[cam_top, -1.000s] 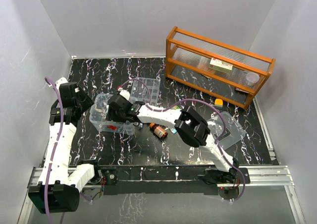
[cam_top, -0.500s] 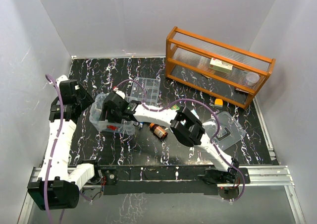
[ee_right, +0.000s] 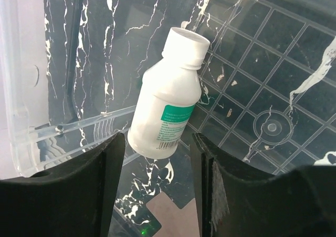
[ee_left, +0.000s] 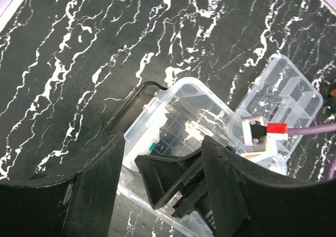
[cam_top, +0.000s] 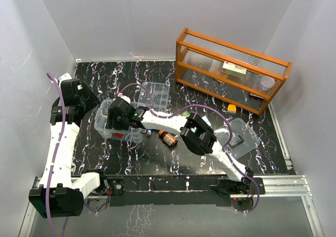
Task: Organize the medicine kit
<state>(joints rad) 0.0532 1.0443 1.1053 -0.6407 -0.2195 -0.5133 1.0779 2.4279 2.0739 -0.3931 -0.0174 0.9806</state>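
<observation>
The medicine kit's clear box (cam_top: 103,128) stands left of centre, a small red mark on its front. My right gripper (cam_top: 116,116) reaches into it from the right. In the right wrist view a white bottle with a green label (ee_right: 167,116) lies on the box floor (ee_right: 273,64), its base between my open right gripper (ee_right: 157,184) with gaps on both sides. My left gripper (cam_top: 85,100) hovers open over the box's left end (ee_left: 173,98), holding nothing; the left gripper (ee_left: 163,184) frames the right arm's black fingers. The clear divided tray (cam_top: 155,94) lies behind the box. The clear lid with dark handle (cam_top: 240,137) lies at right.
A brown bottle (cam_top: 168,138) lies on the black marbled table just right of the box. The orange wooden rack (cam_top: 231,69) stands at the back right with a small box and a jar in it. A small orange item (cam_top: 231,108) lies before the rack.
My right gripper has reached further left into the box. The left gripper has drawn back a little toward the far left.
</observation>
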